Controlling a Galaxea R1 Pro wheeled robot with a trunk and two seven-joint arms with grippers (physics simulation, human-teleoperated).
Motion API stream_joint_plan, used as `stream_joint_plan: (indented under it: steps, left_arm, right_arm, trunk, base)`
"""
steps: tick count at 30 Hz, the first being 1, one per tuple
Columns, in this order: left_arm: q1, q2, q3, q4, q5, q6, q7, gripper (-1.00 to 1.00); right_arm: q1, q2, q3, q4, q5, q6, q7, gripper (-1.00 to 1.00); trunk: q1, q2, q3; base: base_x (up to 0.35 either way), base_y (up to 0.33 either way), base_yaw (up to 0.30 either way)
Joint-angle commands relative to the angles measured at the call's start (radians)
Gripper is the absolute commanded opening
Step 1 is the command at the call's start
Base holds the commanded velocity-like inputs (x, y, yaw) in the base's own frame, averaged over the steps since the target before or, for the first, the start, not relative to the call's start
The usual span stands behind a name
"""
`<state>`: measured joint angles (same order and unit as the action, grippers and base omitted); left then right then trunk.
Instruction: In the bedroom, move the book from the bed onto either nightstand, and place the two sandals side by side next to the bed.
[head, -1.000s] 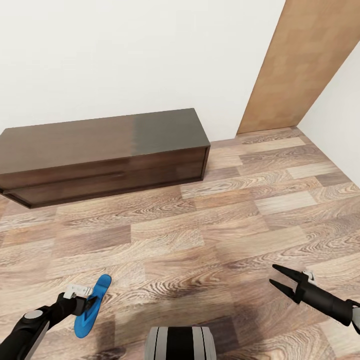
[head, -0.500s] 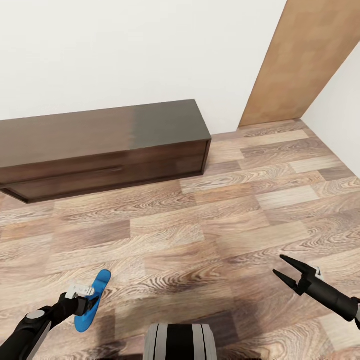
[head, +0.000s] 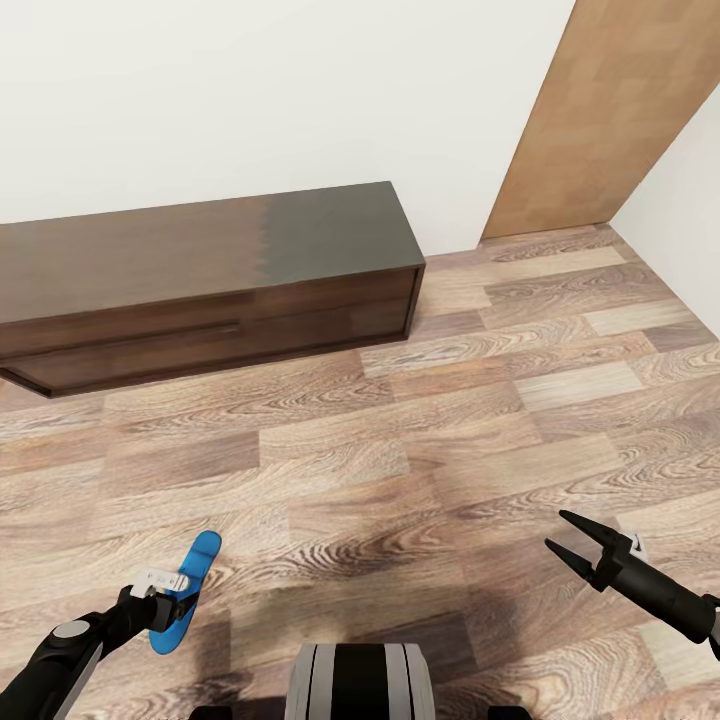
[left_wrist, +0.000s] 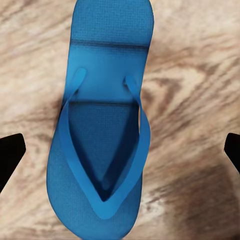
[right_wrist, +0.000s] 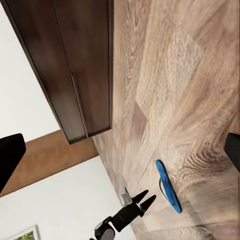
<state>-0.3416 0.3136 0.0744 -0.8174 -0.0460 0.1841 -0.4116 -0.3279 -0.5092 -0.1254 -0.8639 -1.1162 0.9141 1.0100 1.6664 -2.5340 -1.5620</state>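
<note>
On the light wood-plank floor (head: 420, 440) of the bedroom, seen from the head camera, the left gripper (head: 168, 592) hung directly over a blue sandal (head: 190, 580) lying on the planks near the robot's base (head: 362, 682); its jaws could not be judged from this angle. Across the view, the right gripper (head: 572, 540) was held above bare boards, its two dark fingers spread apart and holding nothing. Beyond them a long low dark-wood cabinet (head: 210, 280) stood against the white wall (head: 260, 100), with a brown wooden door (head: 600, 110) at the corner.

From the left wrist camera, the sandal (left_wrist: 102, 125) lay flat, straps up, between the two dark fingertips (left_wrist: 10, 155), which stood wide apart on either side without touching it.

From the right wrist camera, that gripper's fingertips (right_wrist: 9, 157) sat at opposite edges of the frame, well apart. Past them ran the cabinet (right_wrist: 65, 70) and the floor (right_wrist: 170, 75), and farther off the sandal (right_wrist: 167, 187) lay on the planks just beside the left gripper (right_wrist: 142, 200), whose dark fingers pointed toward it.
</note>
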Motion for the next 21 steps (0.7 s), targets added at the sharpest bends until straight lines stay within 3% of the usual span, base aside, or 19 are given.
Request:
stream_joint_plan:
  steps: [1,11,21]
  left_arm:
    - [0.0,0.0,0.004,-0.002,-0.005,0.006,-0.007,1.0]
    - [0.0,0.0,0.004,-0.002,-0.005,0.006,-0.006,1.0]
    - [0.0,0.001,0.005,-0.002,-0.005,0.006,-0.005,1.0]
  right_arm:
    - [0.0,0.0,0.0,0.0,-0.001,0.005,0.002,1.0]
    - [0.0,0.0,0.0,0.0,-0.001,0.004,-0.001,1.0]
    - [0.0,0.0,0.001,0.0,-0.001,0.003,-0.003,1.0]
  trunk:
    - [0.0,0.0,-0.005]
    - [0.005,-0.003,-0.043]
    - [0.005,-0.003,-0.043]
  base:
    - [0.0,0.0,0.0]
    - [0.0,0.0,0.0]
    - [0.0,0.0,0.0]
